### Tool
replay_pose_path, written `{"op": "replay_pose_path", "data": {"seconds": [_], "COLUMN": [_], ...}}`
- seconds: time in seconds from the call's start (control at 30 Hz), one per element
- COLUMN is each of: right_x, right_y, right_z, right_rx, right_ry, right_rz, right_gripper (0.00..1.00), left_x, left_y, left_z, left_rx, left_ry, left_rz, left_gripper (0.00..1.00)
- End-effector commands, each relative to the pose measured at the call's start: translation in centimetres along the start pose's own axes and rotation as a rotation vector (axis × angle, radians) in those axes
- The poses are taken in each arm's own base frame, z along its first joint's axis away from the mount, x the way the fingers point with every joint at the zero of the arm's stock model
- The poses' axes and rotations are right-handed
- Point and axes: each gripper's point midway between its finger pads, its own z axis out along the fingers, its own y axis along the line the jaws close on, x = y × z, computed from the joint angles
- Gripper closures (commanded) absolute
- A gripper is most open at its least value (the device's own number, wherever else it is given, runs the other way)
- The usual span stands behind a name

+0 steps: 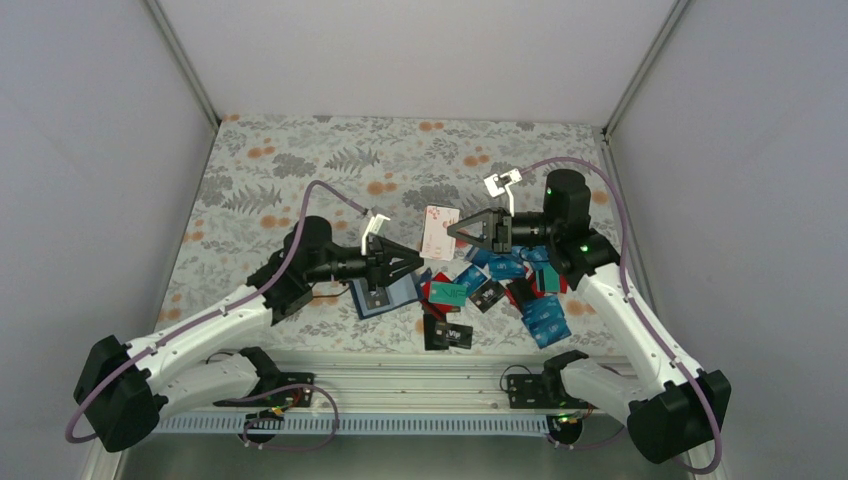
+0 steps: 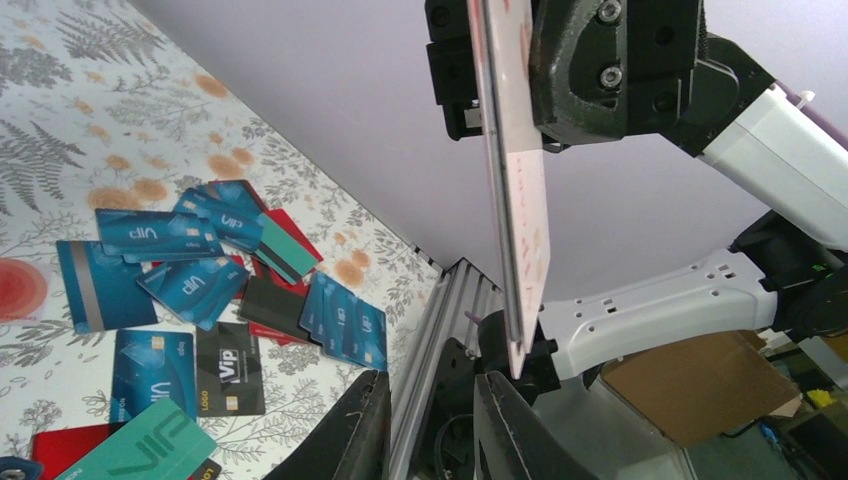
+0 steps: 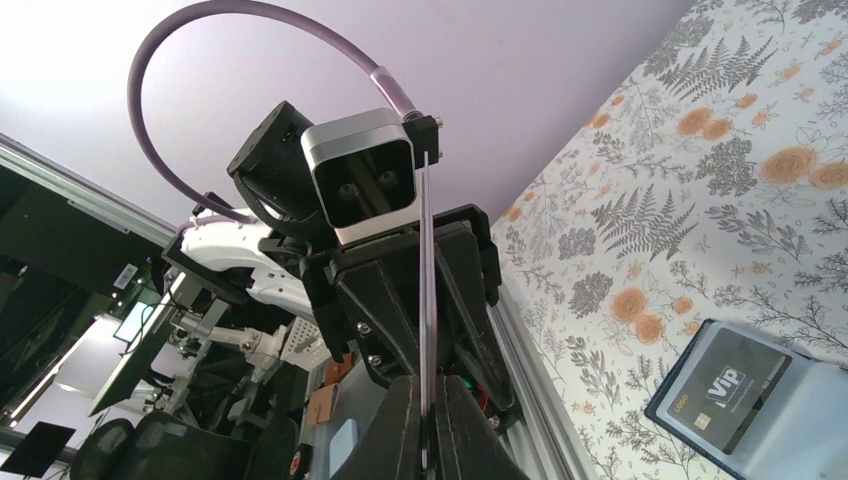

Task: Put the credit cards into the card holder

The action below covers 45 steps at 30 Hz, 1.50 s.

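Both grippers were mid-table, well apart from the walls (image 1: pixel 100 150). The right gripper (image 1: pixel 452 229) pinched a pale card (image 1: pixel 440 232) upright in the air. The left gripper (image 1: pixel 416 262), fingers parted, sat just under its lower corner. The holder (image 1: pixel 385 298) lay open below. Other cards (image 1: pixel 510 285) littered the cloth (image 1: pixel 300 160) near the right arm.

"VIP" stands on the blue credit cards (image 2: pixel 160 232), the teal card (image 2: pixel 140 450) and the black card (image 2: pixel 230 370); the dark card (image 3: pixel 735 385) on the card holder (image 3: pixel 820 400) reads "Vip".
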Motion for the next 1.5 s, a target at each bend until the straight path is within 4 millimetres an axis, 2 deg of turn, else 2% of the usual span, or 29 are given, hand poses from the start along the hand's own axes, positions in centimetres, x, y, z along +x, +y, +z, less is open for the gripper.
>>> {"op": "replay_pose_path", "data": {"seconds": [0.0, 0.43, 0.87, 1.37, 1.47], "right_x": [-0.5, -0.2, 0.7, 1.9, 1.9], "right_y": [0.7, 1.4, 3.6, 4.2, 4.2], "right_z": [-0.2, -0.3, -0.7, 0.4, 0.5], "right_rx": [-0.003, -0.034, -0.113, -0.159, -0.159], "right_ry": [-0.014, 0.001, 0.04, 0.094, 0.096], "right_rz": [-0.033, -0.042, -0.098, -0.121, -0.125], "right_gripper": [0.96, 0.96, 0.96, 0.96, 0.96], "left_x": [-1.1, -1.4, -1.5, -2.7, -2.9], "left_y": [-1.8, -1.6, -0.8, -3.0, -3.5], "left_z": [-0.4, -0.3, 0.1, 0.7, 0.7], "left_rx": [0.07, 0.052, 0.031, 0.139, 0.163], "left_ry": [-0.035, -0.041, -0.044, -0.032, -0.036], "left_rz": [0.044, 0.05, 0.036, 0.049, 0.049], "left_gripper": [0.77, 0.75, 0.76, 0.76, 0.81]}}
